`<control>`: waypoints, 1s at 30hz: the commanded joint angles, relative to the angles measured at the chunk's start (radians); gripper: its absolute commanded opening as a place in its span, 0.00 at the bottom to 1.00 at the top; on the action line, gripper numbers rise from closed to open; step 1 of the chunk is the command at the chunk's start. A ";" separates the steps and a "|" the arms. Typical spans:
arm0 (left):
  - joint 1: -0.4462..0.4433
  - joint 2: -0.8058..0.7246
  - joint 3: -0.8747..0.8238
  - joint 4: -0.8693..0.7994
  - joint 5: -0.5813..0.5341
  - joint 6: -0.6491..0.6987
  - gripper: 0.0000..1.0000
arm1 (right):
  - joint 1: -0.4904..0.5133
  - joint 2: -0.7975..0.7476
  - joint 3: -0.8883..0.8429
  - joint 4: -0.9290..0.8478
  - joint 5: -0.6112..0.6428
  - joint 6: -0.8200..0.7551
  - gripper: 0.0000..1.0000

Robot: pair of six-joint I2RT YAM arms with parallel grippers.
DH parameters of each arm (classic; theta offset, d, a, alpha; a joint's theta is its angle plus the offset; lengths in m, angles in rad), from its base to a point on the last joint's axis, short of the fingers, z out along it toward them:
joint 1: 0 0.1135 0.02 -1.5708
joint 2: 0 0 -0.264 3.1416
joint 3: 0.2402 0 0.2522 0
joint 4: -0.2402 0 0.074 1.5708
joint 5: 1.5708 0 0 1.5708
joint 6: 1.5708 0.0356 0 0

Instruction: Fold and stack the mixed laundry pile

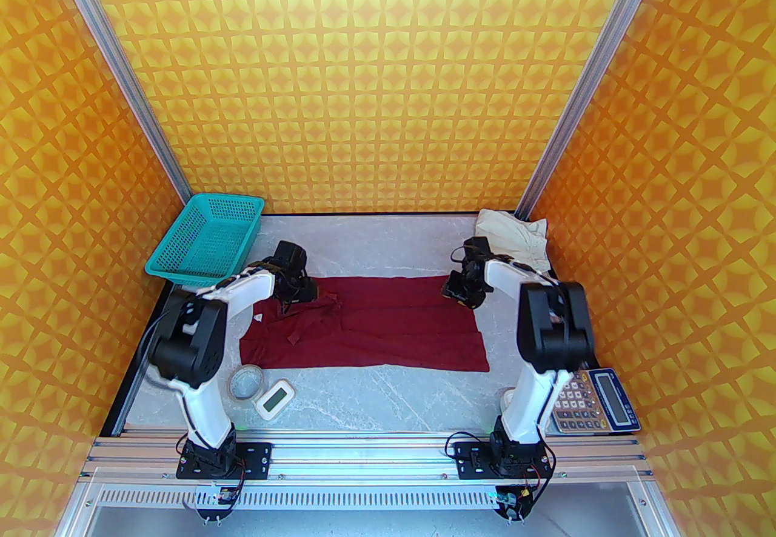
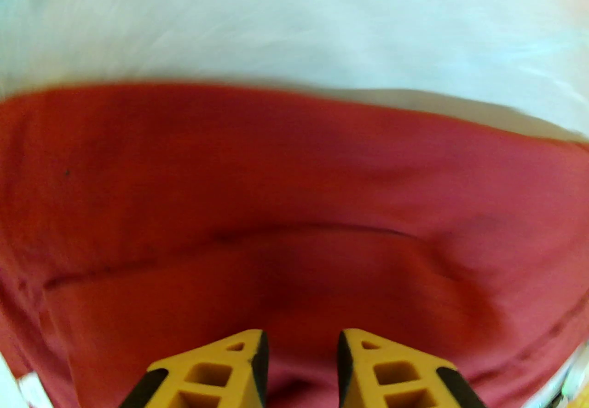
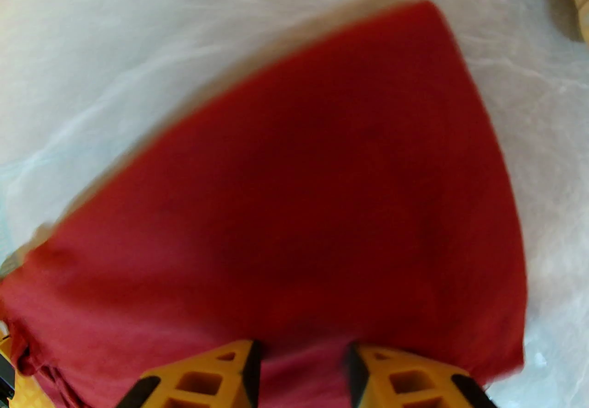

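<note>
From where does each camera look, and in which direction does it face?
Top external: above and behind the arm bases, looking down at the table; the left arm and right arm show whole.
Left wrist: on the left arm, looking down at the dark red T-shirt; the left gripper shows, open.
Right wrist: on the right arm, looking down at a T-shirt corner; the right gripper shows, open.
Shared: both wrist views see the T-shirt on the pale table.

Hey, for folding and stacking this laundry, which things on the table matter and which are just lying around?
Part of the job: dark red T-shirt, cream garment.
Just lying about: teal basket, small round object, white device with a screen, calculator.
</note>
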State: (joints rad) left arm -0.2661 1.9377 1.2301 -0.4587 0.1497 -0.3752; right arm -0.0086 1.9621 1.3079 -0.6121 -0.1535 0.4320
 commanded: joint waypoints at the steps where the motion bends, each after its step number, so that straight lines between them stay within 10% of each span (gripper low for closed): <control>1: 0.019 0.028 0.027 0.009 -0.016 -0.015 0.30 | -0.022 0.056 0.025 -0.004 0.043 -0.014 0.39; 8: 0.038 -0.146 0.000 -0.064 -0.017 0.001 0.45 | -0.022 -0.094 0.023 -0.054 0.050 -0.030 0.43; 12: 0.016 -0.200 -0.054 -0.088 -0.017 -0.010 0.37 | 0.031 -0.165 -0.066 -0.032 0.023 0.000 0.44; 16: 0.019 -0.116 -0.078 -0.057 -0.018 -0.008 0.22 | 0.055 -0.108 -0.117 0.032 -0.033 0.045 0.43; 30: 0.070 0.192 0.208 -0.021 -0.009 -0.014 0.17 | 0.007 0.220 0.235 -0.054 0.031 0.053 0.43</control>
State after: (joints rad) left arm -0.2169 2.0632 1.4036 -0.4690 0.1528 -0.3885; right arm 0.0216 2.1014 1.5017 -0.6357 -0.1539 0.4679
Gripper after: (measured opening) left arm 0.170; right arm 0.431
